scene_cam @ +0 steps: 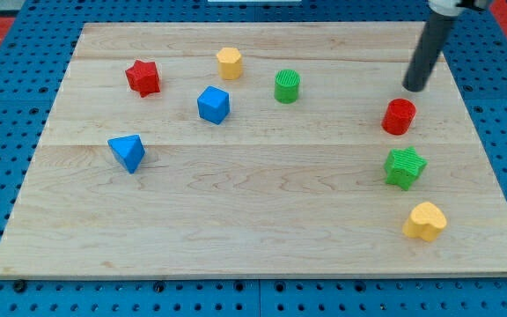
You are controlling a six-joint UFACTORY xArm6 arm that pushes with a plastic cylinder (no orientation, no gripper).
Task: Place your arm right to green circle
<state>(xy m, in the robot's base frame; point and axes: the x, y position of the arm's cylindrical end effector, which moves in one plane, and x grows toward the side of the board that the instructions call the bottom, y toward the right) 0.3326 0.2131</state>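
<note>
The green circle block [287,86] stands near the view's top, a little right of the middle of the wooden board [253,220]. My tip [415,87] touches down far to its right, at about the same height in the view, with a wide gap between them. The tip is just above the red circle block [399,116] and does not touch it.
A yellow block [229,63], a red star [143,77], a blue cube [213,105] and a blue triangular block [128,152] lie left of the green circle. A green star [405,167] and a yellow heart [424,221] lie at the view's lower right.
</note>
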